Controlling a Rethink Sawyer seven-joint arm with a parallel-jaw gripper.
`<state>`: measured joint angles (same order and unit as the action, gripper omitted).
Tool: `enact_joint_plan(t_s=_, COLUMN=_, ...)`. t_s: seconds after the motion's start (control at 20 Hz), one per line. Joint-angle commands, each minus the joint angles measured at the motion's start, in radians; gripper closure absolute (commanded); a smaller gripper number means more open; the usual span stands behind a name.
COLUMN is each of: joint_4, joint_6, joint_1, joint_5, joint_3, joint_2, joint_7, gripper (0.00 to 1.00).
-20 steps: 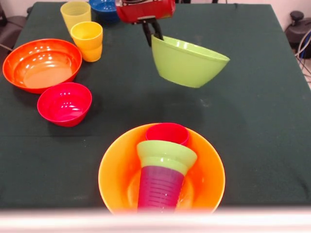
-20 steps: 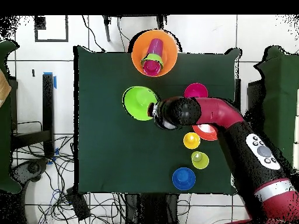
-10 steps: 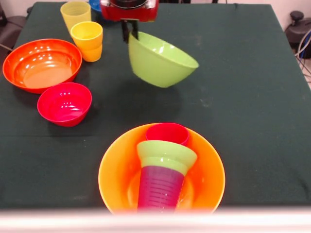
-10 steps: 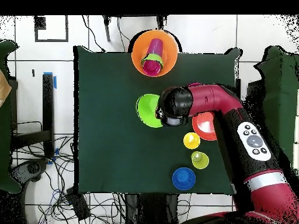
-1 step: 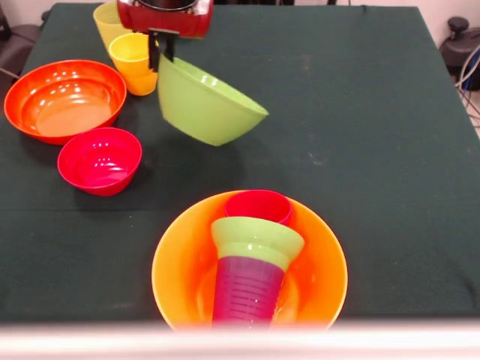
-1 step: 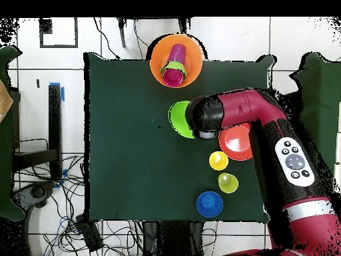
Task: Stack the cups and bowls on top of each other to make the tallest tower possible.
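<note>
- Above the table's [image 5: 375,112] middle, toward its far left in the front view, the jaws [image 5: 161,51] are clenched on the rim of the large green bowl [image 5: 204,105], which hangs tilted clear of the green cloth, its mouth turned up and to the right.
- Near the table's front edge stands the large yellow-orange bowl [image 5: 180,255], holding the tower: the purple ribbed cup [image 5: 246,291] lies leaning inside it, the small green bowl [image 5: 256,238] sits capped over the cup's end, and the red-pink cup [image 5: 259,205] pokes out just behind the green bowl.
- By the left edge rests the wide orange-red bowl [image 5: 64,97], upright and empty.
- Just in front of it, close beside it, sits the small red-pink bowl [image 5: 100,160], also mouth up.
- Toward the far left corner stand the yellow-orange cup [image 5: 135,64] and, behind it, the pale yellow cup [image 5: 109,22], both upright and partly hidden by the arm's red head [image 5: 165,15].
- In the overhead view the small blue bowl [image 6: 209,203] sits near the table's edge by the robot's base, beyond the two yellow cups, and the red arm [image 6: 280,147] reaches in over the orange-red bowl.
</note>
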<state>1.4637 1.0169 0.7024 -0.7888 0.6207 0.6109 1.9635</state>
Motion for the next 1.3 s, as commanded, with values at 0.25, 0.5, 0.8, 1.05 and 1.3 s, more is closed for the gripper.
enact_joint_plan(t_s=0.25, joint_4=0.108, joint_6=-0.452, joint_1=0.114, joint_5=-0.019, joint_3=0.19, joint_2=-0.007, joint_7=-0.216, gripper=1.0)
enact_joint_plan(t_s=0.5, joint_4=0.209, joint_6=-0.499, joint_1=0.179, joint_5=0.108, joint_3=0.292, joint_2=-0.029, joint_7=-0.148, gripper=1.0)
enact_joint_plan(t_s=0.8, joint_4=0.275, joint_6=-0.49, joint_1=0.19, joint_5=0.209, joint_3=0.322, joint_2=-0.024, joint_7=-0.076, gripper=1.0)
enact_joint_plan(t_s=1.05, joint_4=0.316, joint_6=-0.393, joint_1=0.213, joint_5=0.381, joint_3=0.364, joint_2=-0.072, joint_7=-0.017, gripper=0.0)
enact_joint_plan(t_s=1.3, joint_4=0.33, joint_6=-0.246, joint_1=0.222, joint_5=0.473, joint_3=0.361, joint_2=-0.068, joint_7=-0.078, gripper=0.0)
